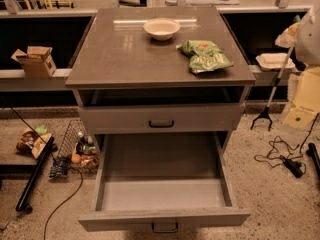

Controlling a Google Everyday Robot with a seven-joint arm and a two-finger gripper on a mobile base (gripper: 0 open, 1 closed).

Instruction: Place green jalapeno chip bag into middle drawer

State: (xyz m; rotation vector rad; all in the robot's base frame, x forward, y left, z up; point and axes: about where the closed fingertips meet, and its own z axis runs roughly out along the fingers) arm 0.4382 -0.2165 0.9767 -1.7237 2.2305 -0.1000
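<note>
Green jalapeno chip bag (204,56) sits on the cabinet top (115,54), right of centre frame, just below-right of the white bowl (161,28). My gripper (306,34) is the pale shape at the upper right edge; honestly can't tell if it's open or closed. I'd pinch the bag's crinkled middle gently, then lower it into the open middle drawer (162,194) at the bottom of the frame.

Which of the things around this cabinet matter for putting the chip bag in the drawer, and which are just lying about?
For the job: green jalapeno chip bag, lying on the cabinet top; middle drawer, pulled open; claw, at the right edge, beside the top.
Lying about: white bowl; cardboard box; wire basket; cables.
</note>
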